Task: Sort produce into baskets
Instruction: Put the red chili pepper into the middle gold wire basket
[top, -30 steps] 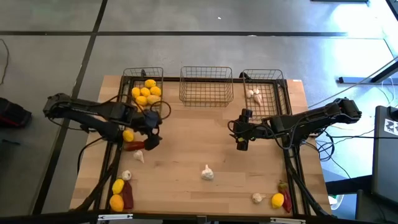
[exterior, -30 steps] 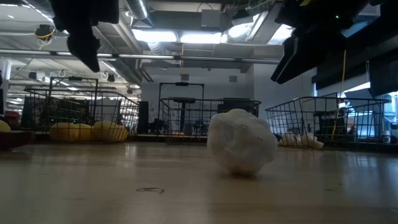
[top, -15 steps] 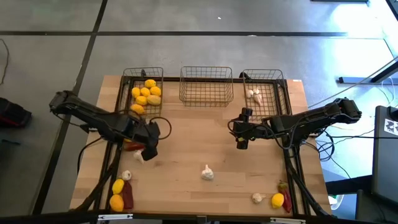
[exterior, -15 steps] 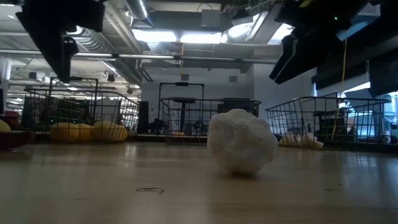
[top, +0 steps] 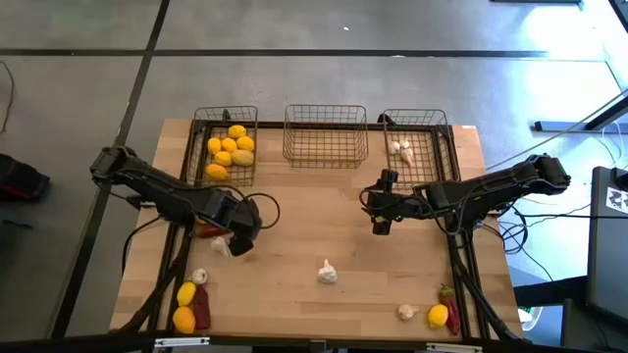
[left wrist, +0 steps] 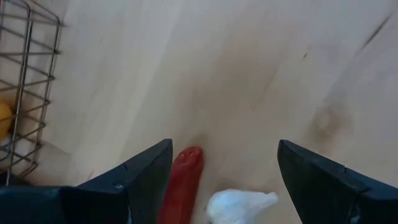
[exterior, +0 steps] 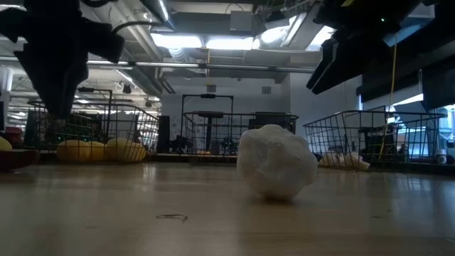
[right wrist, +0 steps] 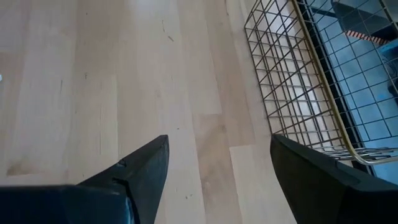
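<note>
Lowered toward the table since the earlier frames, the left gripper (top: 241,238) now hangs left of centre over a slim dark red chili pepper (left wrist: 181,184) and a small whitish garlic bulb (left wrist: 235,205), its fingers spread wide with nothing between them. Its wrist view shows both items lying on the pale wooden table (top: 314,235), just beside each other, between the two dark fingers (left wrist: 146,173). The right gripper (top: 382,221) hovers right of centre, jaws likewise spread and empty, near the right-hand dark wire-mesh basket (top: 439,147).

That basket, at upper right, holds a few garlic bulbs (top: 400,149). The left-hand wire basket (top: 200,147) at upper left holds round yellow lemons (top: 232,150), and the middle wire basket (top: 326,137) looks empty. Loose produce lies elsewhere: another garlic bulb (top: 327,273) at lower centre, lemons and a chili at lower left, and a lemon, a chili and a garlic bulb at lower right.

The chili is probably light, smooth-skinned and slightly pliable, so it may roll or slip; a gentle pinch across its thicker middle, jaws set crosswise to its length, seems safest. The garlic looks light, with dry papery skin that could flake, and is best taken across the fat body rather than the pointed tip. With the two so close, the jaws could catch both.
</note>
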